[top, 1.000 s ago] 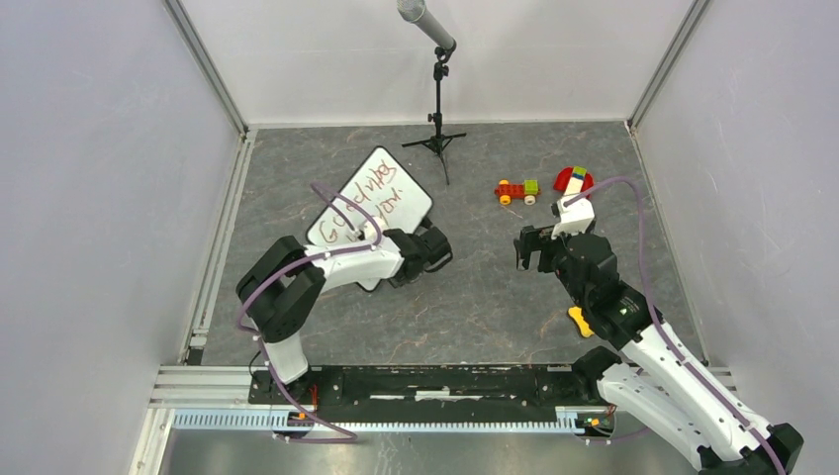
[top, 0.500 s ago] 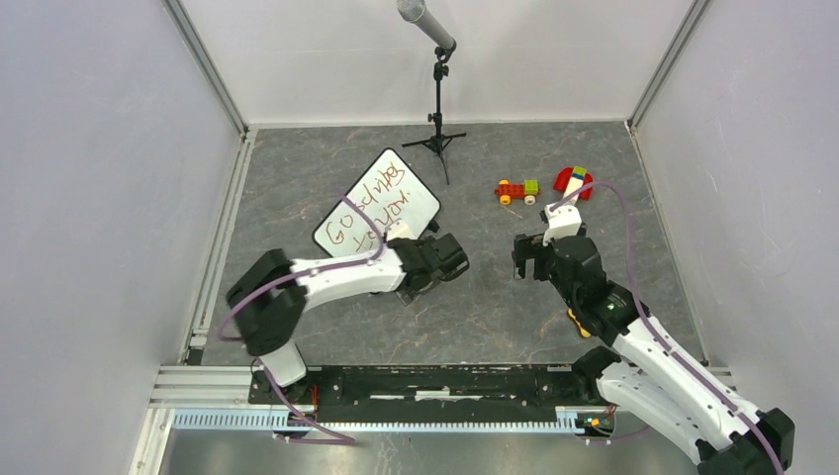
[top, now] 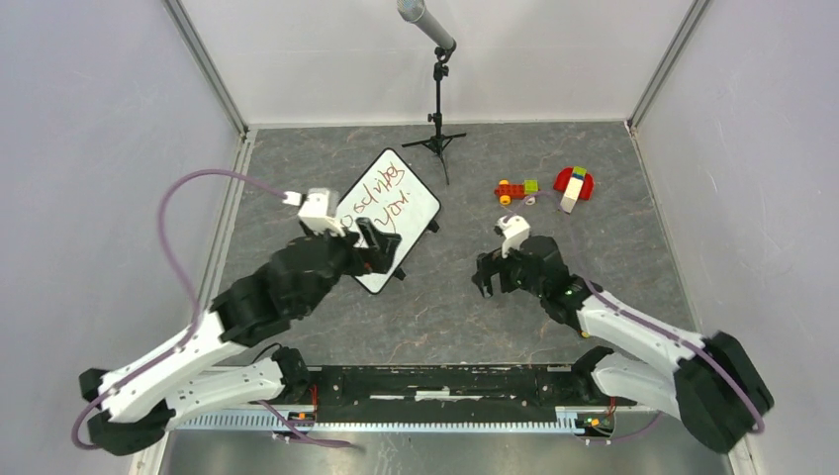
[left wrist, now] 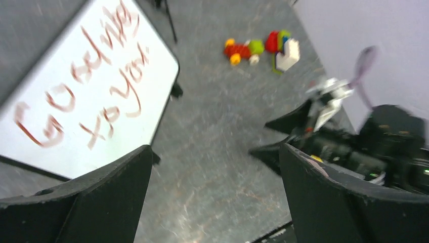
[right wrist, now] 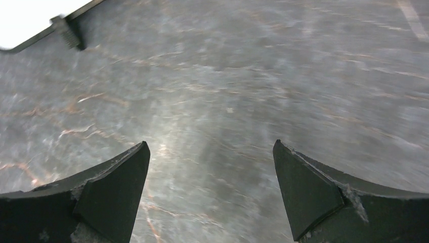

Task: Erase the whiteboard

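The whiteboard (top: 401,203) is lying on the left-centre of the table (top: 445,327), red handwriting covering its face. Its long axis is running diagonally from the near left toward the far right, in line with the writing. The left gripper (top: 379,247) is being held over the board's near-left end, overlapping it in the top view. In the left wrist view, the left gripper (left wrist: 215,149) is being carried released, with the jaws spread wide and nothing between them. There the whiteboard (left wrist: 86,86) is lying ahead and to the left of the jaws. The gripper is held well above the board, not touching it. The right gripper (top: 487,275) is being held low over bare table, well apart from the board on its right side. In the right wrist view, the right gripper (right wrist: 210,144) is likewise being shown wide open and empty. Only a corner of the whiteboard (right wrist: 30,17) is appearing there, at the upper left. The left arm is therefore being judged the nearer. No eraser or cloth is being seen in any view, so no wiping is judged to be under way. A toy car (top: 517,190), a red block toy (top: 573,182) and a microphone stand (top: 436,119) are standing toward the far side.
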You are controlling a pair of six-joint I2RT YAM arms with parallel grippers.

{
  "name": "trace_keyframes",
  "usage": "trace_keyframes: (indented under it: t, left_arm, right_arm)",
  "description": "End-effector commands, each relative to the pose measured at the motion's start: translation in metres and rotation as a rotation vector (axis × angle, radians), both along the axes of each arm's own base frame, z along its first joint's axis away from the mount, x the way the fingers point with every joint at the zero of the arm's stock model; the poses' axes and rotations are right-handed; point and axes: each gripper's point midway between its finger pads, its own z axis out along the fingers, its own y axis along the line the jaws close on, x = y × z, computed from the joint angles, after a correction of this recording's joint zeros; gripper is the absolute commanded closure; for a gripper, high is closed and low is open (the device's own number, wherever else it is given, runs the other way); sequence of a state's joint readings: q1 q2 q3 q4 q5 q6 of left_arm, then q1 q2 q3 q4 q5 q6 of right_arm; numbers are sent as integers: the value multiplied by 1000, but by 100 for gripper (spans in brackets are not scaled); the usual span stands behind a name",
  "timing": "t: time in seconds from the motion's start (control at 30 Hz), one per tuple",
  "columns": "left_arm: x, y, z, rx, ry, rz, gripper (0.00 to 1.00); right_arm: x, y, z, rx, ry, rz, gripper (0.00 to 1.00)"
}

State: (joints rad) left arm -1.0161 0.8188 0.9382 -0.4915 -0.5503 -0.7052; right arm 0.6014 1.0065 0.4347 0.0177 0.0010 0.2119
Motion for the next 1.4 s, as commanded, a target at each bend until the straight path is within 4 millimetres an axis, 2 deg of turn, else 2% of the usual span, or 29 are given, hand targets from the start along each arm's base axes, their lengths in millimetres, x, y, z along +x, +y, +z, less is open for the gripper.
trace_keyframes:
  t: [0.0,0.07,0.13,0.2,0.3,0.37,0.4,0.5,0.57,0.8,0.97,1.13,1.23,1.37]
  left_arm:
    - [2,27,81,190,-344,-91,0]
    - [2,25,113,193,-410,-107,0]
    - [3,21,149,166,-464,-119,0]
    - [3,10,177,148,-509,-153,0]
    - [9,-3,200,151,-582,-167,0]
    - [18,-6,200,207,-619,-151,0]
    - [22,-7,195,240,-625,-139,0]
    - [34,1,175,310,-605,-102,0]
    - [35,10,165,354,-619,-83,0]
    - [42,50,155,437,-694,82,0]
    - [47,62,151,455,-703,147,0]
    - [50,62,146,459,-702,155,0]
    - [50,61,145,453,-699,155,0]
    - [50,60,144,449,-696,150,0]
  right_arm:
    - [2,64,15,126,-24,190,2]
    - [3,84,6,93,13,232,1]
    - [5,104,1,65,10,255,6]
    - [6,123,-5,37,9,270,8]
    - [9,154,-16,-6,29,311,18]
    - [6,174,-24,-40,19,354,20]
    - [4,184,-23,-52,5,377,21]
    - [11,199,-29,-108,-32,362,24]
    - [13,207,-34,-118,-33,363,27]
    - [18,223,-38,-56,-79,376,39]
    - [16,228,-49,-52,-95,400,49]
    - [10,222,-48,-26,-114,403,64]
    - [6,216,-52,-36,-122,421,77]
    - [-12,210,-62,-80,-114,537,87]
